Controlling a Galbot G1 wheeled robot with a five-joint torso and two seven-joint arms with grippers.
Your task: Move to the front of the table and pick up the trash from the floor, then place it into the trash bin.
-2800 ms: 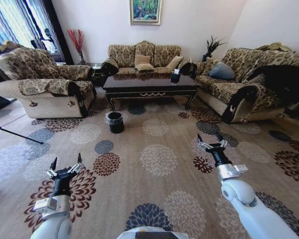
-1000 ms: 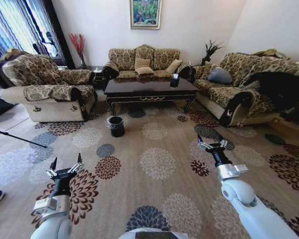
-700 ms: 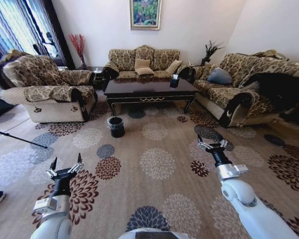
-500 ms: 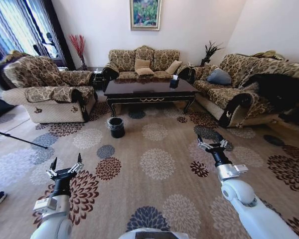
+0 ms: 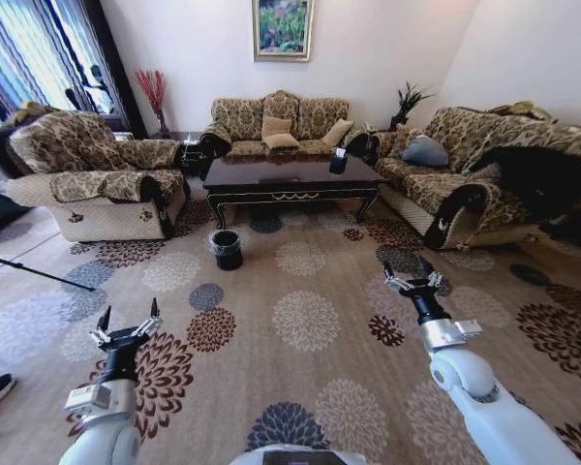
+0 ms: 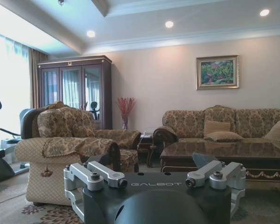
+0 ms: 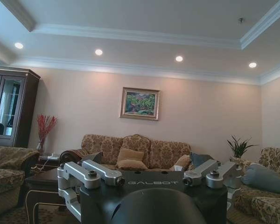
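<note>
My view has drifted back from the table. The trash bin stands on the carpet before its left leg (open floor between). Both grippers, left and right, hover with jaws spread, empty.

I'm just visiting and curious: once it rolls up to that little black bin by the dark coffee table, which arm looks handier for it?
Probably the left. The small round black bin stands left of centre, nearer the left gripper than the right gripper. Both are open, empty and far from it.
</note>
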